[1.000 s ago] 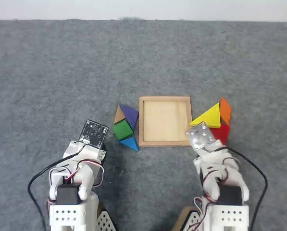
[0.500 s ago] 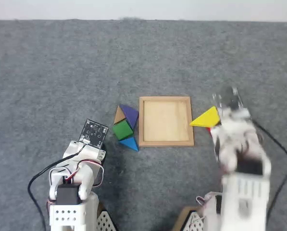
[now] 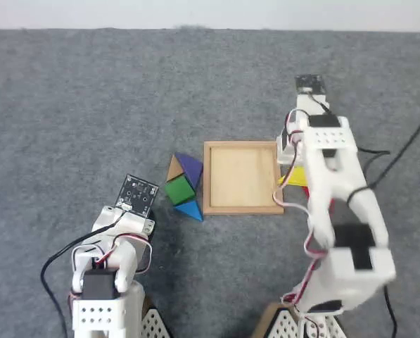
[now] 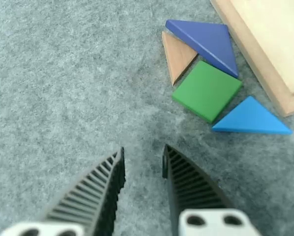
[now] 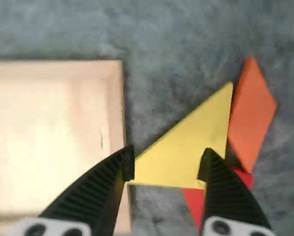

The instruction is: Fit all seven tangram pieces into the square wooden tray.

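- Tray (image 3: 241,210) of pale wood lies in the middle of the grey surface (image 3: 90,105). Every piece we can see lies outside it.
- On the side of the tray nearer the left arm, four pieces cluster together: a dark blue triangle (image 4: 206,42), a tan triangle (image 4: 177,54), a green square (image 4: 207,90) and a light blue triangle (image 4: 250,118).
- The dark blue triangle touches both the tan triangle and the green square. The light blue triangle sits just beside the square's corner, with its tip close to the tray's rim.
- Our left pincer (image 4: 142,157) hangs over bare surface near this cluster but apart from it. It is released, with a gap between the toothed fingers and nothing in them.
- On the tray's other side lies a yellow triangle (image 5: 186,147), one corner just beside the rim.
- An orange piece (image 5: 250,118) touches the yellow triangle's far edge. A red piece (image 5: 196,201) shows along another edge, partly hidden, so we cannot tell its shape.
- Our right pincer (image 5: 166,164) hangs over the yellow triangle, released and grasping nothing, both tips above that piece's near edge. We cannot tell whether the tips touch it.
- From the high view, the right arm stretches out along the tray's side and covers most of those three pieces.
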Robot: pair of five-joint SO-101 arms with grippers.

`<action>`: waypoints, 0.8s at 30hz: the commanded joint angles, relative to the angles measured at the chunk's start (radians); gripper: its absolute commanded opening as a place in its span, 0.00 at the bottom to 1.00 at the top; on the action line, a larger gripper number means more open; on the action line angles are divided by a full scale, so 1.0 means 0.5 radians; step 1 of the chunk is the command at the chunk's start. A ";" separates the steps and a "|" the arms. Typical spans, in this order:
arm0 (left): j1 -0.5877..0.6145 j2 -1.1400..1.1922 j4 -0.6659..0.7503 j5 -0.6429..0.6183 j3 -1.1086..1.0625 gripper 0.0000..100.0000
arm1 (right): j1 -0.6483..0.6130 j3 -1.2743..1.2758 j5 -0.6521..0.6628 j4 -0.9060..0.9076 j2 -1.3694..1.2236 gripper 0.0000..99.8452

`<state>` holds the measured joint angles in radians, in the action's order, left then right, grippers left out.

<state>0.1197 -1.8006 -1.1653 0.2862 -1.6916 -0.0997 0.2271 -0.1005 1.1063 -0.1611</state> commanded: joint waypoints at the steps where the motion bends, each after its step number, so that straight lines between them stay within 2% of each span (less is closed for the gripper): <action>1: 0.009 -0.031 0.028 0.009 0.017 0.13 | 0.054 -0.322 -0.325 0.121 -0.226 0.29; 4: 0.009 -0.031 0.028 0.009 0.017 0.13 | 0.130 -0.377 -0.313 0.124 -0.361 0.33; 11: 0.009 -0.031 0.028 0.009 0.017 0.13 | 0.183 -0.365 -0.270 0.158 -0.453 0.32; 14: 0.009 -0.031 0.028 0.009 0.017 0.13 | 0.186 -0.368 -0.267 0.278 -0.453 0.27; 18: 0.009 -0.031 0.028 0.009 0.017 0.13 | 0.250 -0.350 -0.098 0.385 -0.456 0.20; 24: 0.009 -0.031 0.028 0.009 0.017 0.13 | 0.416 -0.184 0.107 0.308 -0.456 0.13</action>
<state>0.1197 -1.8006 -1.1653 0.2862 -1.6916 0.0537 0.0982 -0.1250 1.2704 -0.3913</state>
